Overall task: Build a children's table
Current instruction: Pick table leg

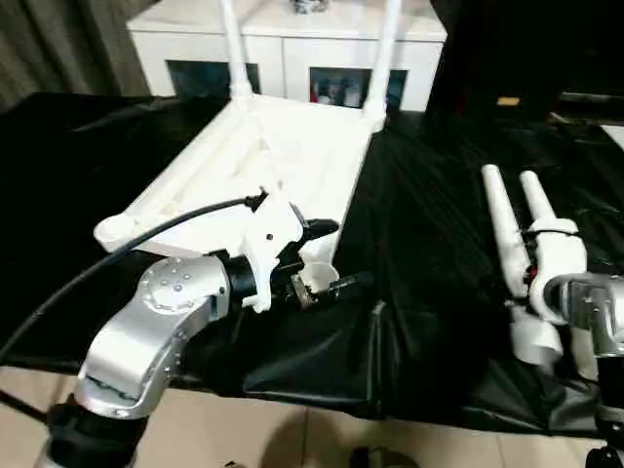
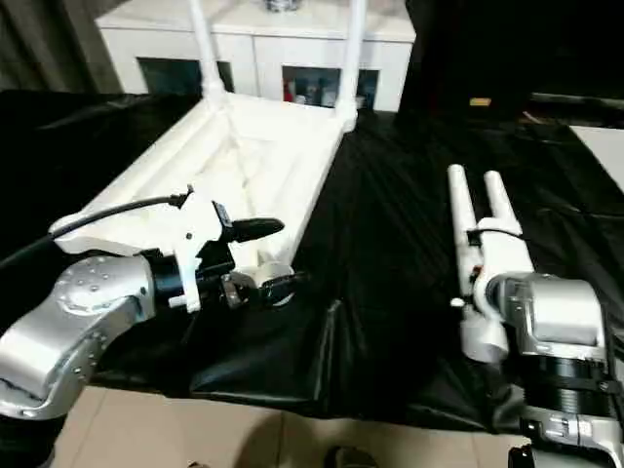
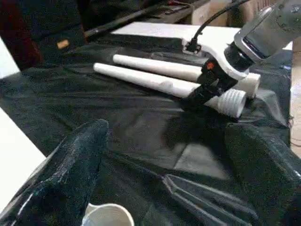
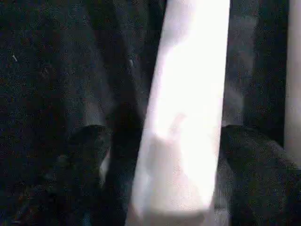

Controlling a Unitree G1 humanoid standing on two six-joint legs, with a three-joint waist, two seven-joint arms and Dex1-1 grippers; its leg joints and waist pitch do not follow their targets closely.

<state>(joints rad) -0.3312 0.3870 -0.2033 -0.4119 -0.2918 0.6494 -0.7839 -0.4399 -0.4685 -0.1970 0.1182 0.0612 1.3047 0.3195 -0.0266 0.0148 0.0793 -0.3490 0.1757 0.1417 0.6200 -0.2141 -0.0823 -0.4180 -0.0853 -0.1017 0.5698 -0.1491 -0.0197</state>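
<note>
A: Where was the tabletop [image 1: 292, 161] at that point?

B: Upside down on the desk [image 1: 429, 244], which was draped in black cloth. Ribbed underside up, so the corner sockets faced the robot. Two legs [image 1: 232, 44] already stood upright in the far corners, in front of a white cabinet [image 1: 283, 44].

A: And the other legs?

B: Two loose legs [image 3: 155, 77] lay side by side on the cloth, well to the right of the tabletop, thick threaded ends toward the robot.

A: What was the right claw [image 4: 160, 155] doing?

B: It was down over the nearer loose leg with its fingers spread wide, one either side of the shaft. Not clamped, as far as I could judge, more lined up for a grasp.

A: The left claw [image 1: 331, 255]?

B: Wide open too, empty, hovering just above the near right corner socket [image 1: 317, 276]. Probably waiting there to steady the tabletop or guide the leg in.
</note>
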